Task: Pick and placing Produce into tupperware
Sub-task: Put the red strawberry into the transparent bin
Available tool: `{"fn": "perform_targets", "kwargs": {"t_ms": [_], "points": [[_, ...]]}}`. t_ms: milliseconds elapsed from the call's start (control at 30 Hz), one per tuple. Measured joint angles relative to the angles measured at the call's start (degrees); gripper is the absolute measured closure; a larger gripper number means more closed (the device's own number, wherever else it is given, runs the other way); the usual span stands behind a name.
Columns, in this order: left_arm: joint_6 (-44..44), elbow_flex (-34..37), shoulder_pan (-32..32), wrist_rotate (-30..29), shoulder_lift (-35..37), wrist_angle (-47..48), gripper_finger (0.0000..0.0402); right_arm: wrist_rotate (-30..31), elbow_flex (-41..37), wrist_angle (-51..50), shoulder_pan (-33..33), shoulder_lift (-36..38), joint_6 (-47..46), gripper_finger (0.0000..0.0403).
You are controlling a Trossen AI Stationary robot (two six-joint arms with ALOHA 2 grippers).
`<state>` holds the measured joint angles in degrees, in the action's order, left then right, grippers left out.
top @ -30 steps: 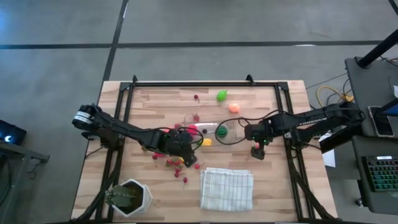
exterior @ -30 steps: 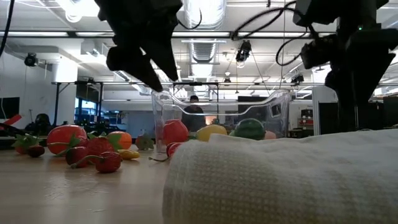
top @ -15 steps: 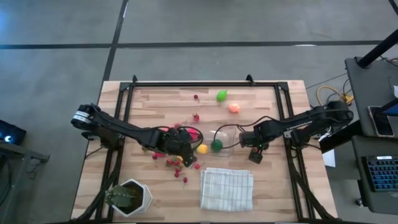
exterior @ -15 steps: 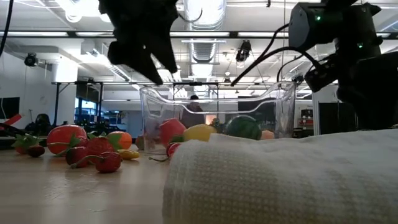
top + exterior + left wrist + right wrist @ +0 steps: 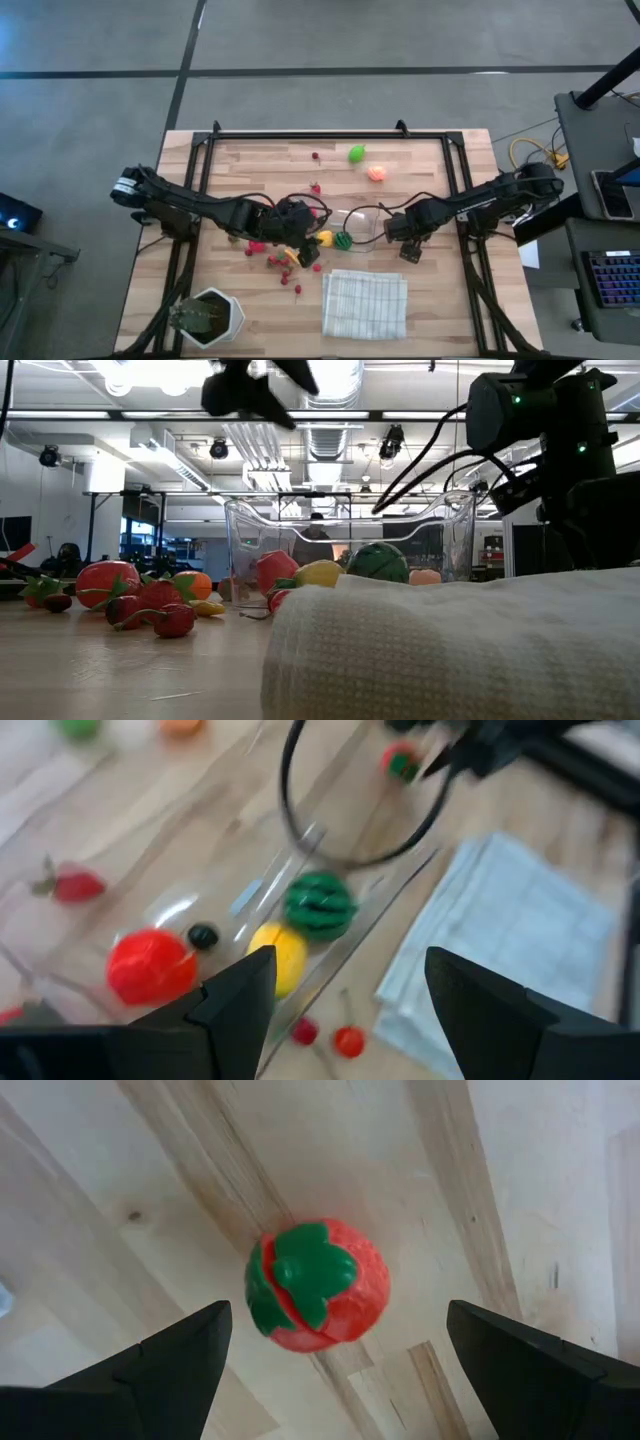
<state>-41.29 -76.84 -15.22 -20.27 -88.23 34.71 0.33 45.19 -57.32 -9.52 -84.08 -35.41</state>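
Left wrist view blurred much, yet we saw the left gripper (image 5: 345, 985) spread open over the tupperware (image 5: 215, 870), which held a striped green ball (image 5: 320, 905). Our right gripper (image 5: 335, 1360) stood open above a red strawberry (image 5: 317, 1285) on the table (image 5: 520, 1200).

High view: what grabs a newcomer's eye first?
The clear container mid-table, holding a striped green ball and a yellow fruit, with both grippers beside it. Left of it lies a scatter of red berries; nearer the front sits a folded white cloth.
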Motion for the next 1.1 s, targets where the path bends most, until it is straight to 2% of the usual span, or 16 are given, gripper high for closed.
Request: {"fn": "perform_targets", "kwargs": {"t_ms": [233,367,667,1100], "points": [[0.17,-5.38,-1.18,-0.09,0.42,-0.03,0.0159,0.38,0.02,1.50,-0.40,-4.54,3.17,0.0040],[-0.04,-6.16,-1.81,-0.13,0.42,-0.01,0.0159,0.84,0.00,2.86,-1.83,-5.73,4.55,0.0046],[-0.38,-6.16,-2.63,-0.15,0.42,0.10,0.0159,1.73,0.00,4.37,-3.61,-5.63,4.31,0.0117],[-0.51,-6.14,-2.63,-0.15,0.42,-0.04,0.0159,-0.05,0.13,3.52,-3.61,-4.31,2.10,0.0187]]}}
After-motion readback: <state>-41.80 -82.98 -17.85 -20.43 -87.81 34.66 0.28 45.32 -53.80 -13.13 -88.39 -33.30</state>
